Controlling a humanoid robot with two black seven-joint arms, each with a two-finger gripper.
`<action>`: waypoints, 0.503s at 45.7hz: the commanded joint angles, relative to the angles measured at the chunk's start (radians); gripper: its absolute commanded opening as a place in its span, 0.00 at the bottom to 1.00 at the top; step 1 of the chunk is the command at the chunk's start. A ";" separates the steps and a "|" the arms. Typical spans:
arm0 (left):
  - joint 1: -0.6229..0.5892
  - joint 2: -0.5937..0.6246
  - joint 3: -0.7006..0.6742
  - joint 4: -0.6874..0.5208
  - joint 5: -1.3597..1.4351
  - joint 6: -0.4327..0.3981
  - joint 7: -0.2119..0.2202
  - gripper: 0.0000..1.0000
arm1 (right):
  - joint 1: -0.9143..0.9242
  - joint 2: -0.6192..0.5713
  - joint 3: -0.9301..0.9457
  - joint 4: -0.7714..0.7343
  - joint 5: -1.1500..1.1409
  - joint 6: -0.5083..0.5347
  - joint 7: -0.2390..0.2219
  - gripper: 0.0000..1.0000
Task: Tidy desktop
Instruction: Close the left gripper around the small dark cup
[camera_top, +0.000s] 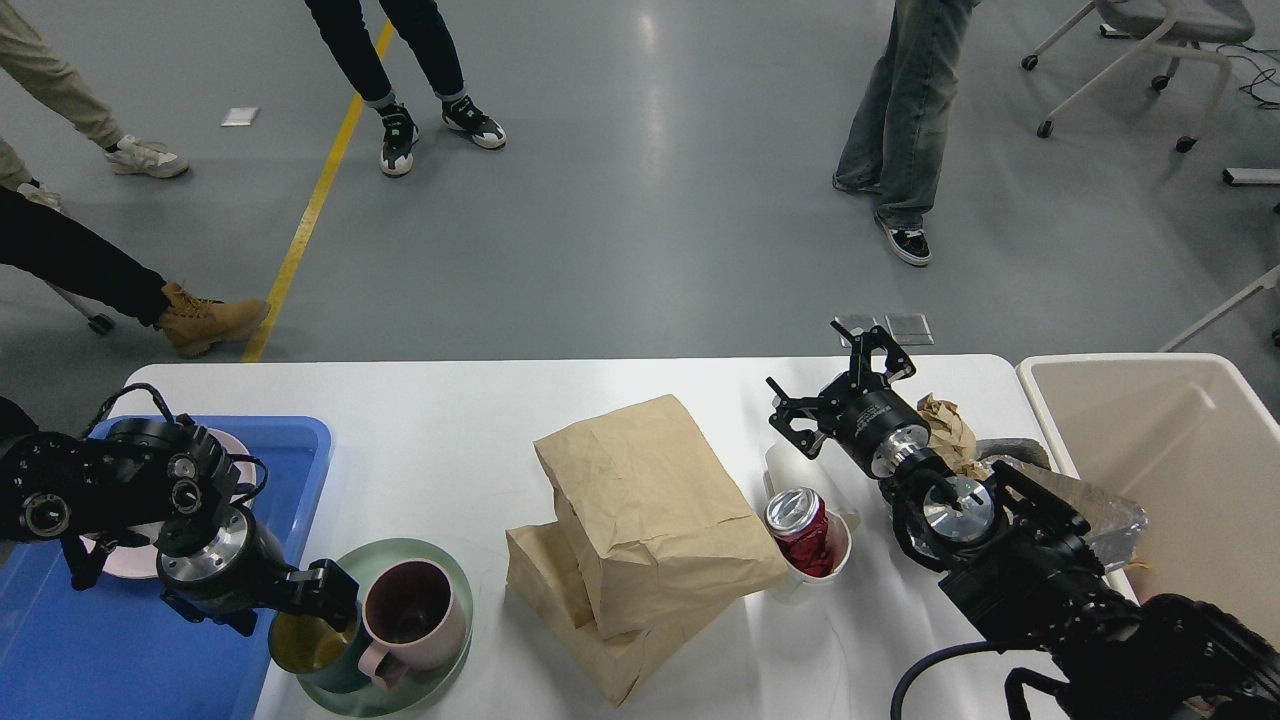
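Left gripper sits low right beside the green plate, fingers hard to make out, while the right gripper hovers well apart from it, fingers spread wide.

The desktop offers open surface along its far edge and between the blue tray and the paper bags. The bags, stacked, block the centre. Just right of them a crushed red can sits in a white cup, leaving a narrow gap. The near-left corner is crowded: two mugs on a green plate. Crumpled paper lies at the far right, beside the beige bin, whose interior stands open from above.
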 joint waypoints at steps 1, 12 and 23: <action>0.005 -0.001 0.001 0.001 0.000 0.000 0.000 0.96 | 0.000 0.000 0.000 0.000 0.000 0.000 0.000 1.00; 0.028 -0.010 -0.001 0.001 0.000 0.021 0.000 0.91 | 0.000 -0.001 -0.001 0.000 0.000 0.000 0.000 1.00; 0.030 -0.016 -0.001 0.002 0.000 0.007 0.014 0.58 | 0.000 0.000 0.001 0.000 0.000 0.000 0.000 1.00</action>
